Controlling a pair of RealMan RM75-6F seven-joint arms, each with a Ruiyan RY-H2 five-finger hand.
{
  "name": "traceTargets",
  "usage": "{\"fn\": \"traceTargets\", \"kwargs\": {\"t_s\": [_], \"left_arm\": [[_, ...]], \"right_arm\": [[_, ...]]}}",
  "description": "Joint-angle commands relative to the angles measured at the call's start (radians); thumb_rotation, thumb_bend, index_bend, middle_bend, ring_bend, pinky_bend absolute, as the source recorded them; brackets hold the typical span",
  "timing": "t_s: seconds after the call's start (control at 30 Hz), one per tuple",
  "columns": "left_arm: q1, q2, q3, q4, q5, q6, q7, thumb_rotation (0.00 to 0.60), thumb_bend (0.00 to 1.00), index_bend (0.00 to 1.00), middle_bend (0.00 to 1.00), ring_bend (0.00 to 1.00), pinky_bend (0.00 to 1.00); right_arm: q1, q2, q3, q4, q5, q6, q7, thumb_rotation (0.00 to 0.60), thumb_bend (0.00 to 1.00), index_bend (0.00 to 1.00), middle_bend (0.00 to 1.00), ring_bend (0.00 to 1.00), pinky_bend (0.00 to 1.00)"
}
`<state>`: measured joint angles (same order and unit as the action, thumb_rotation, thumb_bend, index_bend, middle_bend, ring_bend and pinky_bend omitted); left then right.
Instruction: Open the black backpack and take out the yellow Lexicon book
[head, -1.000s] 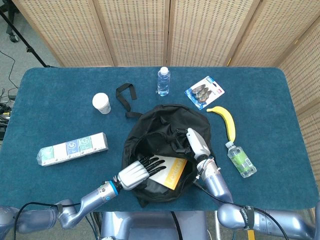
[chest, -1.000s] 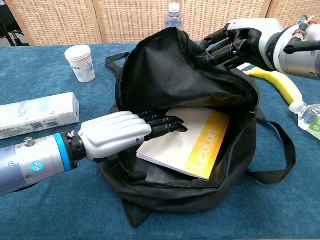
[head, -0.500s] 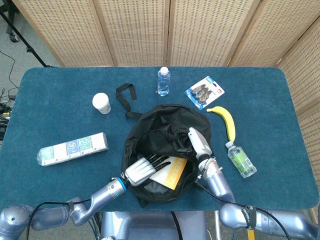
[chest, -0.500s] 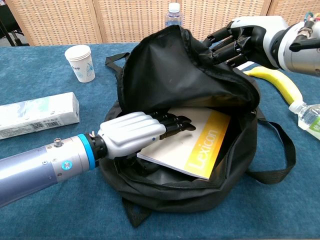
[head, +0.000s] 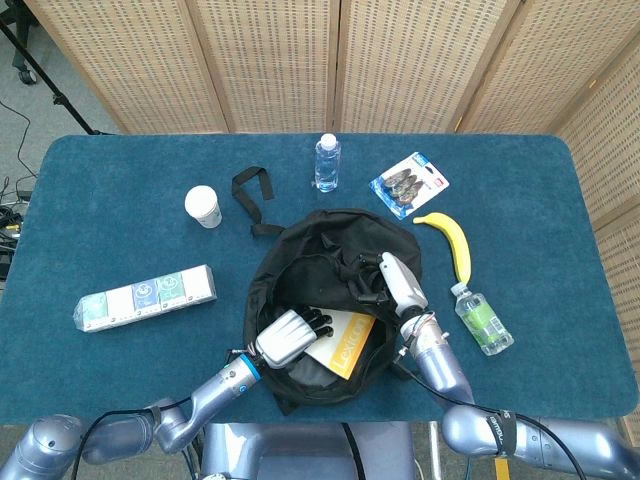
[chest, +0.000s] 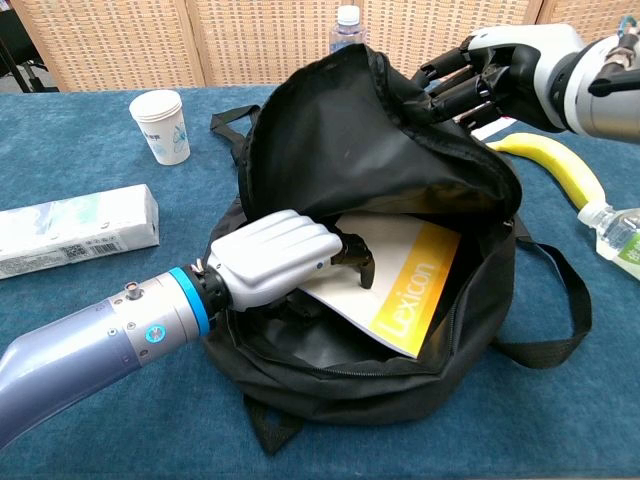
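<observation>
The black backpack (head: 310, 250) lies open in the middle of the table, its flap (chest: 350, 150) raised. Inside lies the white and yellow Lexicon book (chest: 405, 275), also visible in the head view (head: 345, 340). My left hand (chest: 280, 255) reaches into the bag and curls over the book's left edge, thumb underneath, so it grips the book. The same hand (head: 285, 338) shows at the bag's near rim. My right hand (chest: 500, 75) holds the top of the flap up at the bag's far right side (head: 395, 283).
A paper cup (chest: 160, 125) and a long box (chest: 75, 230) sit to the left. A water bottle (head: 327, 163) stands behind the bag. A banana (chest: 555, 165), a green-labelled bottle (head: 482, 320) and a blister pack (head: 409, 184) lie to the right.
My left hand pushed deeper into the bag and its fingers curled around the book's left edge; the book's near corner shifted. My right hand lifted the flap slightly higher.
</observation>
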<state>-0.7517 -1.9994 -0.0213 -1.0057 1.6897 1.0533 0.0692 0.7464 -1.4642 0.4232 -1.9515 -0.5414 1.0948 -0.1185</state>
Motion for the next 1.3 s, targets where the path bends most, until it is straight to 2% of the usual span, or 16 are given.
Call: {"fn": "traceTargets", "kwargs": {"t_s": [0.03, 0.23, 0.4, 0.63, 1.07, 1.3], "left_arm": [[0.000, -0.007, 0.004, 0.013, 0.006, 0.017, -0.020, 0.600, 0.73, 0.70, 0.43, 0.38, 0.50], [-0.003, 0.003, 0.008, 0.018, 0.015, 0.054, -0.098, 0.600, 0.73, 0.72, 0.44, 0.40, 0.53], [0.007, 0.053, 0.021, -0.008, 0.053, 0.150, -0.186, 0.600, 0.72, 0.74, 0.46, 0.42, 0.54], [0.031, 0.202, 0.029, -0.147, 0.085, 0.269, -0.290, 0.600, 0.71, 0.76, 0.49, 0.43, 0.55], [0.048, 0.473, 0.019, -0.426, 0.088, 0.340, -0.399, 0.600, 0.71, 0.78, 0.49, 0.44, 0.55], [0.075, 0.655, -0.023, -0.543, 0.099, 0.443, -0.464, 0.600, 0.71, 0.78, 0.50, 0.44, 0.55]], "right_arm": [[0.001, 0.000, -0.001, 0.001, -0.001, 0.001, 0.001, 0.600, 0.55, 0.72, 0.63, 0.50, 0.58], [0.001, 0.004, 0.002, 0.004, -0.002, 0.004, 0.008, 0.600, 0.55, 0.72, 0.63, 0.50, 0.58], [0.004, 0.011, 0.005, 0.026, 0.001, 0.006, 0.009, 0.600, 0.56, 0.72, 0.63, 0.50, 0.58], [0.012, 0.012, 0.012, 0.084, 0.025, -0.001, 0.010, 0.600, 0.56, 0.72, 0.63, 0.50, 0.58], [-0.002, -0.002, -0.022, 0.156, 0.008, -0.007, 0.016, 0.600, 0.56, 0.72, 0.63, 0.50, 0.58], [-0.021, -0.003, -0.038, 0.181, 0.005, -0.014, 0.026, 0.600, 0.56, 0.72, 0.63, 0.50, 0.58]]}}
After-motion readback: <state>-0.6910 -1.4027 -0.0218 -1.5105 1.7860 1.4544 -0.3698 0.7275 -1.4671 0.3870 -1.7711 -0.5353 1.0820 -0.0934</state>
